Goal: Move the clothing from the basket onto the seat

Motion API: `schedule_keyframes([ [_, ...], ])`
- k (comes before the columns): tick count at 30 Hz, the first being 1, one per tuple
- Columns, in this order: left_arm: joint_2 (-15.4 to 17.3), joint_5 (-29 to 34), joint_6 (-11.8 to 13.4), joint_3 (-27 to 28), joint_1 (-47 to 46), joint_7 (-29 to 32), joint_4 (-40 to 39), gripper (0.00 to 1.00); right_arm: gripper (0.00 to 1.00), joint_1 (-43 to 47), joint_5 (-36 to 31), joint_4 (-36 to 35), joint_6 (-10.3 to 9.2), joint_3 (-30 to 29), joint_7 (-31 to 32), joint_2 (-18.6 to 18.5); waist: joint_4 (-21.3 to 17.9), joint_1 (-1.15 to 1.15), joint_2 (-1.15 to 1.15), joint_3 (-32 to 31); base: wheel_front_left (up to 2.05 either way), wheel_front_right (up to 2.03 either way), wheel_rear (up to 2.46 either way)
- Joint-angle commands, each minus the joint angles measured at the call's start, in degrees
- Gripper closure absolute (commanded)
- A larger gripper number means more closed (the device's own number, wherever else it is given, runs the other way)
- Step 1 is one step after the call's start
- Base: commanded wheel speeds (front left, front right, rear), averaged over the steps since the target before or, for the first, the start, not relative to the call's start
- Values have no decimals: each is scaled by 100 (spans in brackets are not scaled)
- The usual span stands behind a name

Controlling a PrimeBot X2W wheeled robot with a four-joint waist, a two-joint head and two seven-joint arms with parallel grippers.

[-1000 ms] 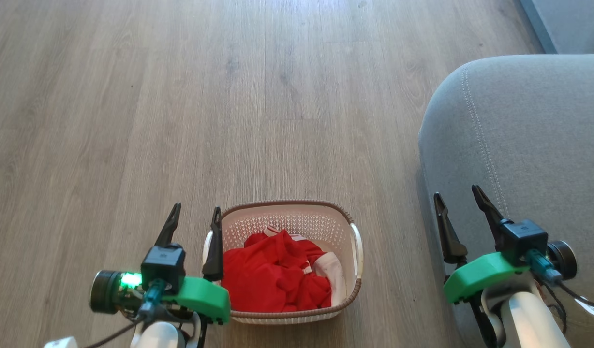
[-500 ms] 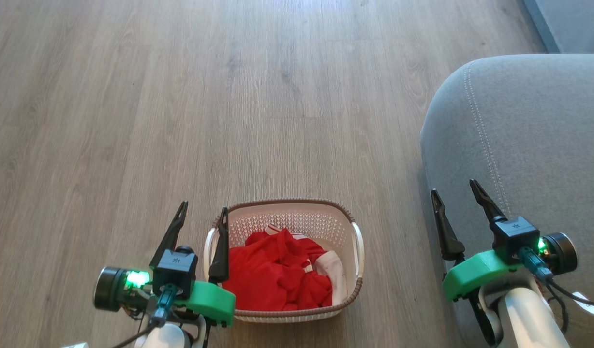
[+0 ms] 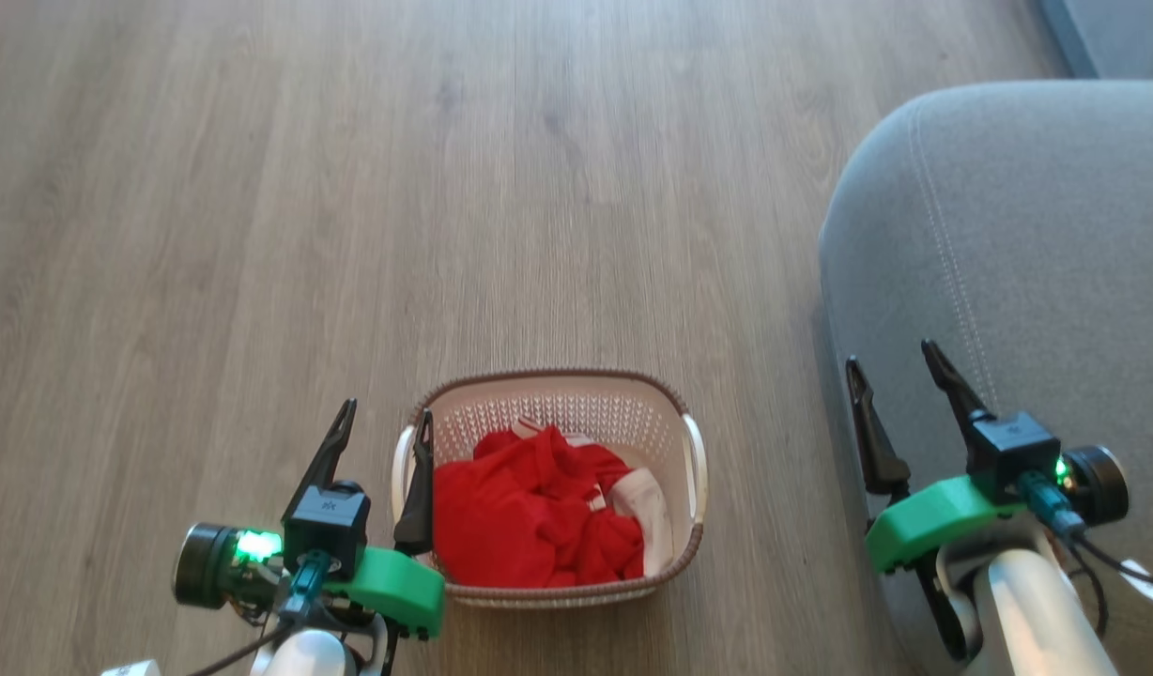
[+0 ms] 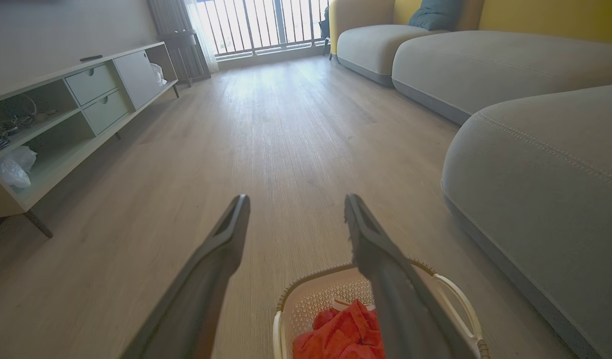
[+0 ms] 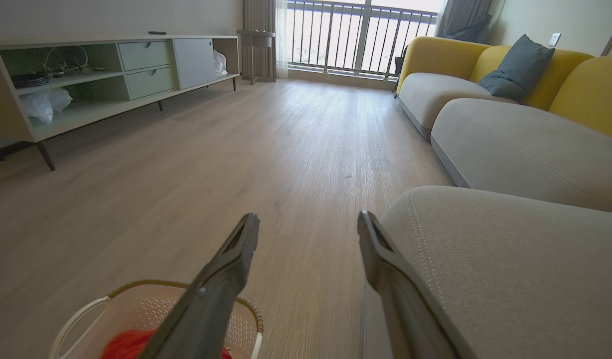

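Head view: wood floor (image 3: 351, 188), grey seat (image 3: 1027, 235) at right, basket (image 3: 548, 374) low centre.
Basket stands on floor, apart from seat; red clothing (image 3: 530, 512) heaped inside. Left gripper (image 3: 388, 408) jaws spread at basket's left rim; right gripper (image 3: 890, 353) jaws spread over seat's edge.

**A:** Daylight enters through the railed window (image 5: 358, 37) at the far end of the room; the wooden floor (image 5: 306, 114) below it carries a pale glare.

**B:** In the head view the light is bright and even; the seat (image 3: 1027, 244) casts a soft shadow on the boards along its left edge.

**A:** Wrist views: straight lines bend toward the edges; the near dark fingers (image 4: 211, 269) are out of focus.

**B:** The head view is slightly soft throughout.
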Motion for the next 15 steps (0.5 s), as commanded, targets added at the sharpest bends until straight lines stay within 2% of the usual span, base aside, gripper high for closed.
schedule_keyframes([
  [1, -27, -21, -32, 210, -262, -72, -120, 0, 0, -330, 29, -175, -1, 91, -77, -18, -22, 0, 0, 121, 0, 0, 0],
  [7, -14, 6, -279, 271, -460, -72, 61, 0, 0, -499, 22, -179, -1, 28, -77, -18, -148, 0, 0, 724, 0, 0, 0],
  [15, 125, 37, -590, 301, -861, -72, 876, 0, 0, -719, 33, -158, -1, -3, -77, -18, -460, 0, 0, 1707, 0, 0, 0],
])
